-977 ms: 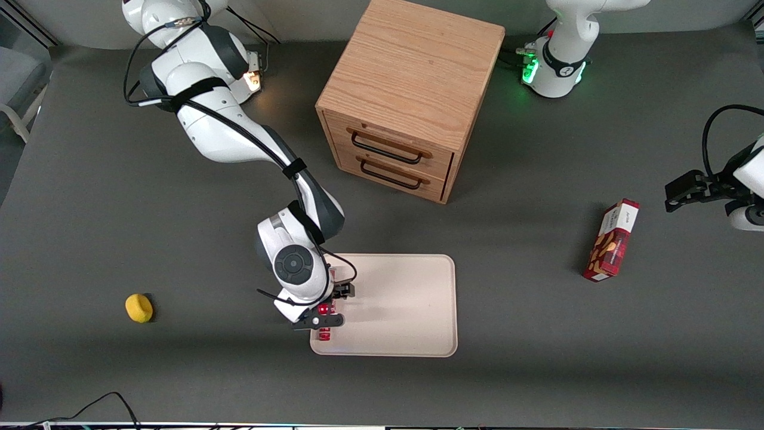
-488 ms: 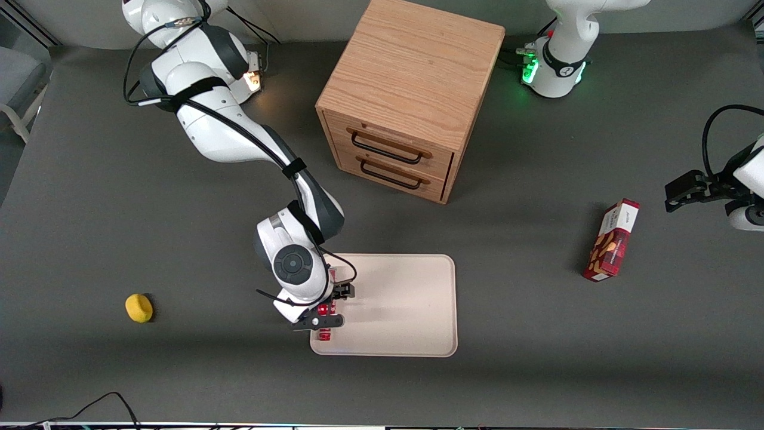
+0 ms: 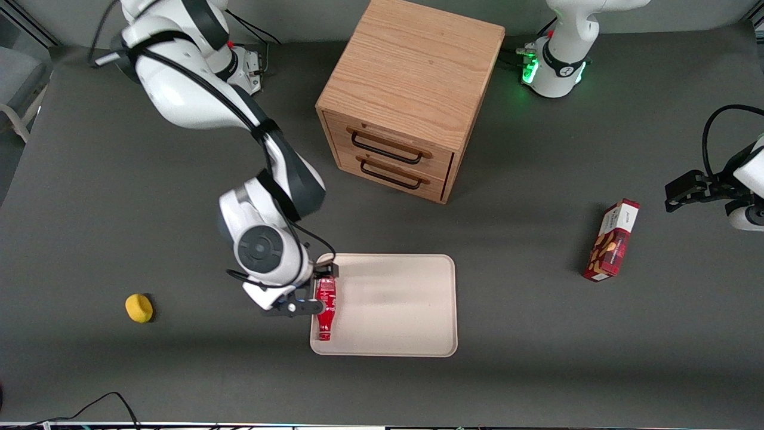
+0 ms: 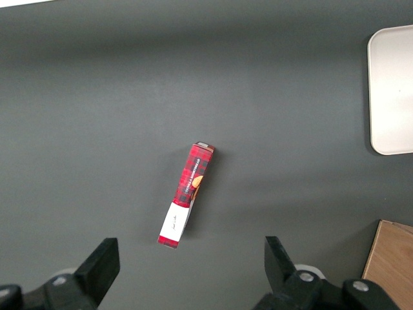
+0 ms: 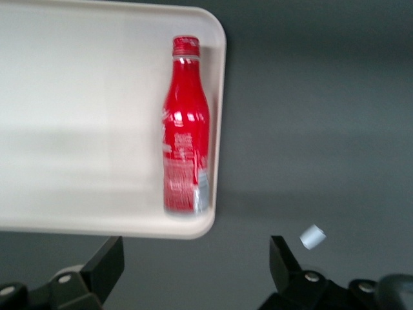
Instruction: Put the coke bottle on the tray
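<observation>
The fingers (image 5: 110, 268) of the right arm's gripper (image 5: 197, 271) are spread wide with nothing between them; the gripper (image 3: 301, 292) hangs above the desk (image 3: 119, 197) right at the edge of the tray (image 3: 406, 322) that faces the working arm's end. The coke bottle (image 3: 325, 307) lies flat on the tray, free of the fingers, close along that same edge, its cap end nearer the front camera. In the right wrist view the coke bottle (image 5: 185, 129) runs parallel to the tray (image 5: 77, 129) rim, just inside it, and a small pale cylinder (image 5: 313, 237) shows near one finger. A yellow sponge-like lump (image 3: 139, 308) sits on the desk well toward the working arm's end. A wooden two-drawer cabinet (image 3: 412, 89) stands farther from the front camera than the tray. A red and white snack box (image 3: 611, 240) lies toward the parked arm's end.
</observation>
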Action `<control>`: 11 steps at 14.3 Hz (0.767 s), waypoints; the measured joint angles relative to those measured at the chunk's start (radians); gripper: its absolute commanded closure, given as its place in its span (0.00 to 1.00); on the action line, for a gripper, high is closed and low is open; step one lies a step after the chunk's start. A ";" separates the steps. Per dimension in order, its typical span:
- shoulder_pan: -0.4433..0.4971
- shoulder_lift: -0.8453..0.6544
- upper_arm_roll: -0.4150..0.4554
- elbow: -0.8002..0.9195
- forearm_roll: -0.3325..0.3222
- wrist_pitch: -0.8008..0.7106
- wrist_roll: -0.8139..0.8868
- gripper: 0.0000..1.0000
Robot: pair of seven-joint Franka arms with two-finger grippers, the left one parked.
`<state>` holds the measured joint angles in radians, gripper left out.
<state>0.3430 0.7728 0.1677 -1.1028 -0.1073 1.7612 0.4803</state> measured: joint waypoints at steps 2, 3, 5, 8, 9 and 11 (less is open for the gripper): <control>-0.025 -0.140 0.012 -0.134 0.010 -0.022 -0.001 0.00; -0.032 -0.212 0.011 -0.201 0.025 -0.033 -0.007 0.00; -0.048 -0.357 0.003 -0.329 0.062 -0.057 -0.060 0.00; -0.051 -0.580 -0.089 -0.510 0.092 -0.103 -0.204 0.00; -0.051 -0.651 -0.133 -0.567 0.099 -0.112 -0.257 0.00; -0.050 -0.772 -0.225 -0.665 0.107 -0.115 -0.340 0.00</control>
<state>0.2929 0.0004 -0.0570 -1.7682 -0.0001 1.6465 0.1400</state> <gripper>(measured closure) 0.000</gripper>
